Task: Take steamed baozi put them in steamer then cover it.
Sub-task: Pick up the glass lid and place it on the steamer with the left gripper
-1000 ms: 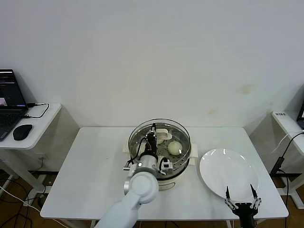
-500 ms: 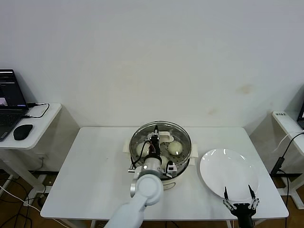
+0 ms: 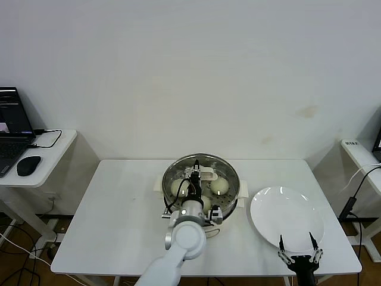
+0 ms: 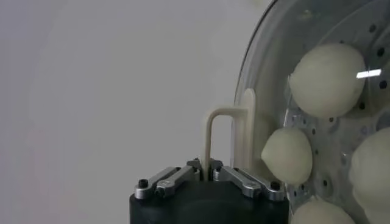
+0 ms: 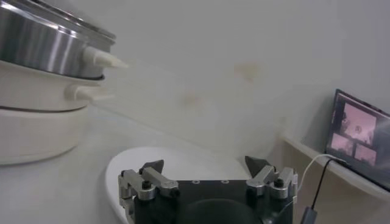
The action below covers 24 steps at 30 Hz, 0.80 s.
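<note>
A bare pale wall (image 3: pixel 196 71) backs the scene. At the robot's far left a side desk (image 3: pixel 36 161) carries a laptop (image 3: pixel 13 128) and a mouse (image 3: pixel 28 165). The white table (image 3: pixel 119 202) fills the middle of the head view.

On it, at centre, stands the steamer (image 3: pixel 226 202), its steel basket on a white pot base. A white plate (image 3: pixel 287 217), with nothing on it, lies just beside the steamer on the robot's right.

The cover (image 3: pixel 229 168) sits over the steamer's rim; whether it is fully seated cannot be told. Through its glass at least 3 baozi (image 3: pixel 219 185) show in the head view. The left wrist view shows 4 baozi (image 4: pixel 328 79) on the perforated floor.

The left gripper (image 3: pixel 194 177) hangs over the steamer's middle, fingers clamped together on the cover's cream handle (image 4: pixel 226 131). The right gripper (image 3: pixel 296 247) waits at the table's near edge, by the plate, its fingers (image 5: pixel 152 167) spread wide and holding nothing.

By this showing the task is in its last step: the baozi are in and the cover is being set down. The next move likely calls for the left gripper to let go of the handle and draw straight back, so the finger under the handle does not lift the cover off the rim.
</note>
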### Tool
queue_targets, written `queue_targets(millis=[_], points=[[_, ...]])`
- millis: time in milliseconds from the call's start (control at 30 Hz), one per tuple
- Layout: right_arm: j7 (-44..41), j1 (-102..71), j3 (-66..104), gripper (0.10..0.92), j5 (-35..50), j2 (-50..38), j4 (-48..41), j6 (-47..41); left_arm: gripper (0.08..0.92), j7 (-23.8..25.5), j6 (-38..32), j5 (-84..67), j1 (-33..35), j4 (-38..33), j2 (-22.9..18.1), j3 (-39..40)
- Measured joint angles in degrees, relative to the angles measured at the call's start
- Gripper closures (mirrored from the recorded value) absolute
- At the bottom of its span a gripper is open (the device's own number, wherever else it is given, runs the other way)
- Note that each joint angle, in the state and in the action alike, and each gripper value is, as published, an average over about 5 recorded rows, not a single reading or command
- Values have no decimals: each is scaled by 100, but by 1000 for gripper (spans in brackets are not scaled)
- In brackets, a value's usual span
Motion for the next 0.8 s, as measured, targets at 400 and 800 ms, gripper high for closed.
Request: queue_targets(millis=[400, 800], points=[[-23, 5, -32, 203, -16, 0, -21, 16, 821, -27, 7, -66, 34, 30, -45, -35], [-28, 10, -76, 203, -37, 1, -50, 21, 483, -157, 6, -350, 225, -369, 143, 23]])
